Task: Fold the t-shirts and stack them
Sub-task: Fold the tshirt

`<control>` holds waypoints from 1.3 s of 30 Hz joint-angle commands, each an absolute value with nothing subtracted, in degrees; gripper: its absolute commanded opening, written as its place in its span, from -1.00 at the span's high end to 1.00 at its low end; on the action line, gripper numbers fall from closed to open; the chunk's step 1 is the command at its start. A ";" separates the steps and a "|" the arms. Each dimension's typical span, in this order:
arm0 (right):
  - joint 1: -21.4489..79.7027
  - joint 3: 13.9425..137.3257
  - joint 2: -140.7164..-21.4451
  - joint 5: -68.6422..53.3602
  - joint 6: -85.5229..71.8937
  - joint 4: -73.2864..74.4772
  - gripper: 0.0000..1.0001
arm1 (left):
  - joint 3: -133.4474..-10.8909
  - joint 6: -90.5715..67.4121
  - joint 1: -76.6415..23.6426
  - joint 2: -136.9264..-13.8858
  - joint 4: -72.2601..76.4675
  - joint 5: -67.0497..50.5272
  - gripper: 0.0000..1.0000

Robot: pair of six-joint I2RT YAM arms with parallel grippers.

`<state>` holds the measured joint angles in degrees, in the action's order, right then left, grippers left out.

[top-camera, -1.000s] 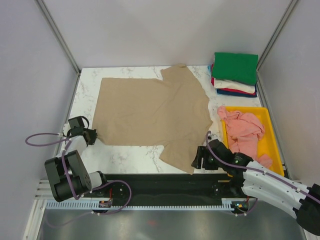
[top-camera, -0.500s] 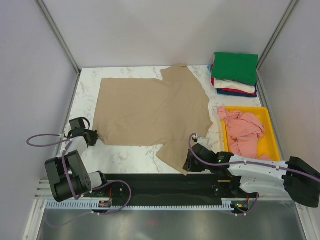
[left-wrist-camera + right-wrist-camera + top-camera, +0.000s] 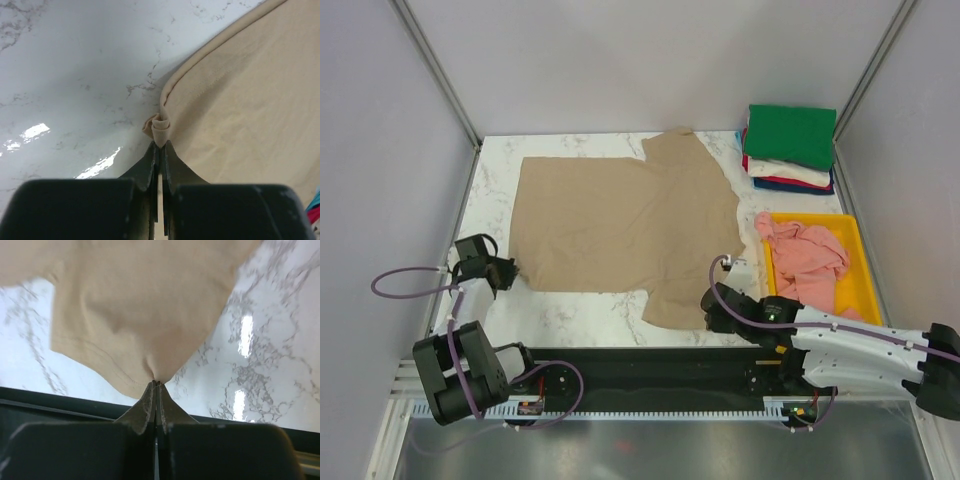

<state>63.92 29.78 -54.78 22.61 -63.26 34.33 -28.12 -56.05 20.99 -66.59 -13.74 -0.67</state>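
Right arm point(image 3: 850, 340) has just gripped the sleeve of the tan t-shirt point(image 3: 620, 215); I see a pink shirt point(image 3: 805, 262) in the yellow tray point(image 3: 825, 217). Left wrist: left jaws pinch its hem corner. Right wrist: right jaws pinch its sleeve edge.

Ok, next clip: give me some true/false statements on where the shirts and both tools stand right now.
1. The left tool is shut on a corner of the tan shirt. True.
2. The right tool hangs open over the tray. False: it is shut on the tan shirt's near sleeve.
3. The pink shirt lies crumpled in the yellow tray. True.
4. A red shirt tops the folded stack. False: the green shirt does.
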 commanded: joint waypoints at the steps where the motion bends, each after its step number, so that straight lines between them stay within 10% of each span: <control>1: 61.10 37.34 -53.61 30.93 -59.25 42.62 1.00 | -31.89 -54.94 20.92 -63.11 -18.88 -2.90 0.96; 22: 27.18 65.90 -77.95 16.00 -29.63 28.39 1.00 | -58.52 -35.35 20.83 -86.03 -33.47 -16.08 0.96; 39: 18.64 85.07 -97.90 10.81 -20.84 26.99 1.00 | -76.81 -33.05 19.78 -102.83 -40.43 -12.66 0.96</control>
<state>19.42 81.23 -96.60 12.01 -23.40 29.10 -73.28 -35.48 19.97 -101.86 -37.98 -13.58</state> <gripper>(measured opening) 0.007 0.034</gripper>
